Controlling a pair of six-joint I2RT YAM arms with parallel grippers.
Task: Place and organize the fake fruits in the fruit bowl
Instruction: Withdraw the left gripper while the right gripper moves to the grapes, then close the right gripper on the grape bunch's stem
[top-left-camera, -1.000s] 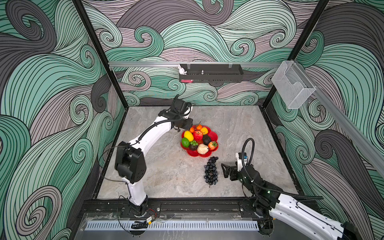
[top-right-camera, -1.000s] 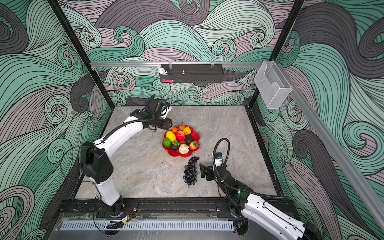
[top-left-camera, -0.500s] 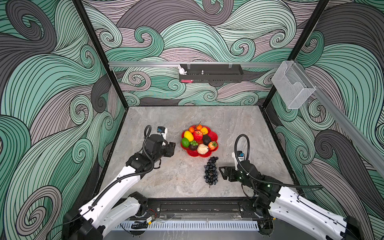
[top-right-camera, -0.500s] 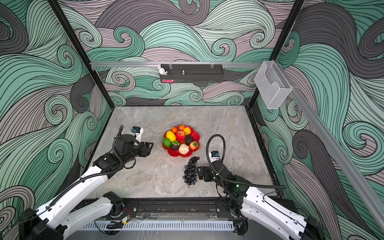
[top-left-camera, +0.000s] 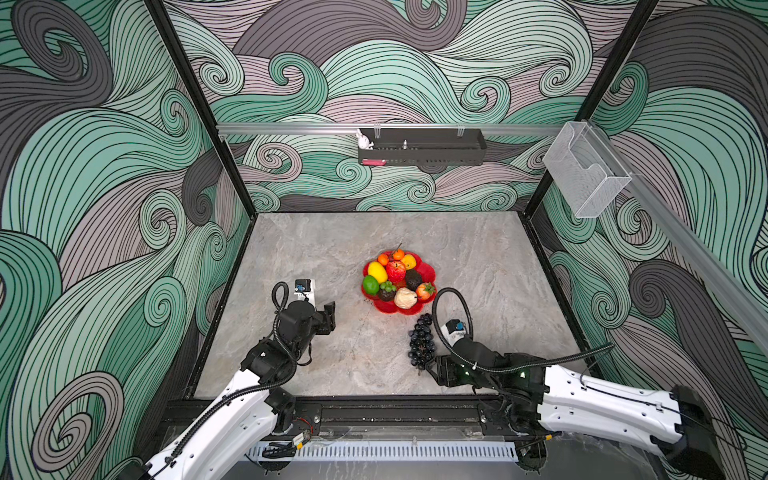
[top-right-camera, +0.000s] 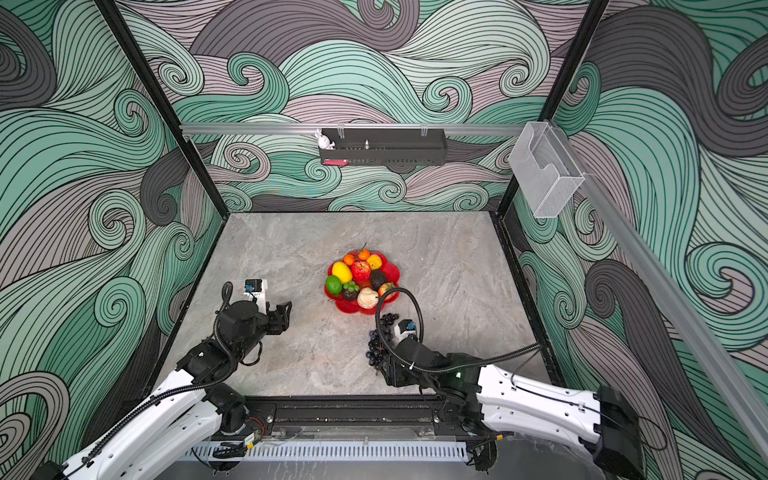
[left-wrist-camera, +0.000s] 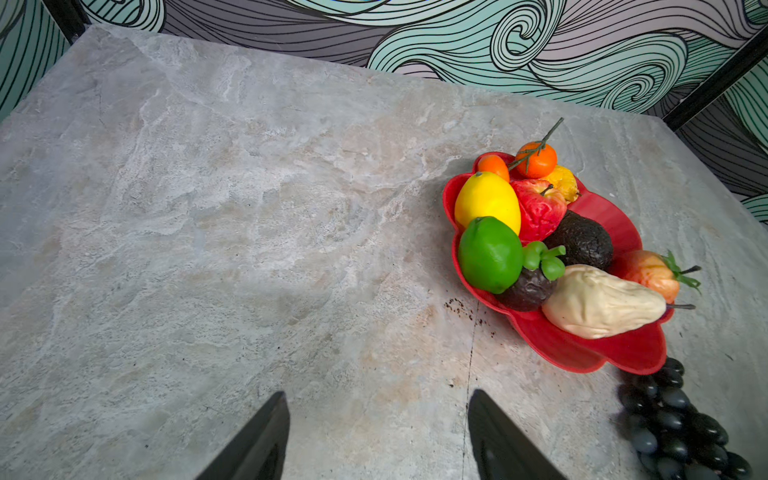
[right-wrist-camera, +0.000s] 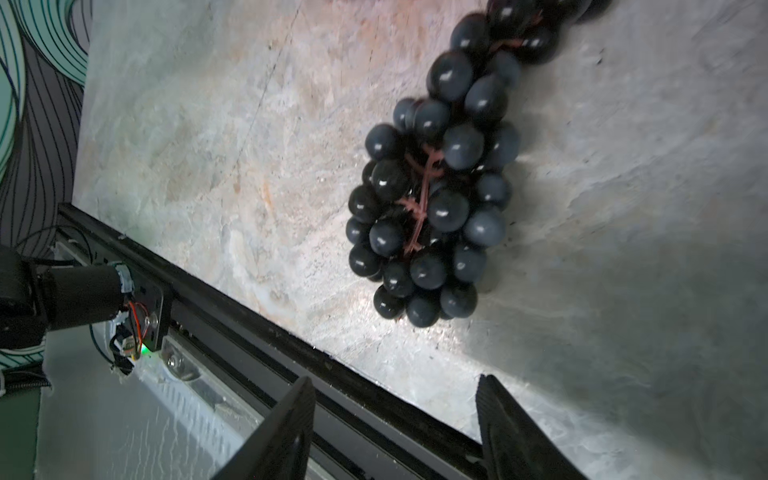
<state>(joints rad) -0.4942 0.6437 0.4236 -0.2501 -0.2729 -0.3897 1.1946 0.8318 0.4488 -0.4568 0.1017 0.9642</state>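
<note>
The red flower-shaped fruit bowl (top-left-camera: 390, 308) (top-right-camera: 351, 308) (left-wrist-camera: 582, 357) sits mid-table. It holds a lemon (top-left-camera: 377, 271), a lime (top-left-camera: 370, 285), a red apple (top-left-camera: 396, 271), an avocado (top-left-camera: 413, 279), a cream lumpy fruit (top-left-camera: 405, 298), a strawberry (top-left-camera: 424, 291) and oranges (top-left-camera: 398, 254). A dark grape bunch (top-left-camera: 420, 343) (right-wrist-camera: 432, 199) lies on the table in front of the bowl. My left gripper (top-left-camera: 330, 318) (left-wrist-camera: 378, 395) hangs open and empty, left of the bowl. My right gripper (top-left-camera: 436, 370) (right-wrist-camera: 397, 379) is open at the bunch's near end, with nothing between its fingers.
A black wall tray (top-left-camera: 422, 146) with a white rabbit figure (top-left-camera: 364, 140) hangs on the back wall. A white wire mesh holder (top-left-camera: 584, 174) is mounted on the right wall. A black rail (top-left-camera: 374, 409) runs along the table's front edge, close in front of my right gripper.
My left arm has drawn back from the bowl to the front left and its jaws have widened. My right gripper has shifted to the near end of the grape bunch and its jaws have narrowed.
</note>
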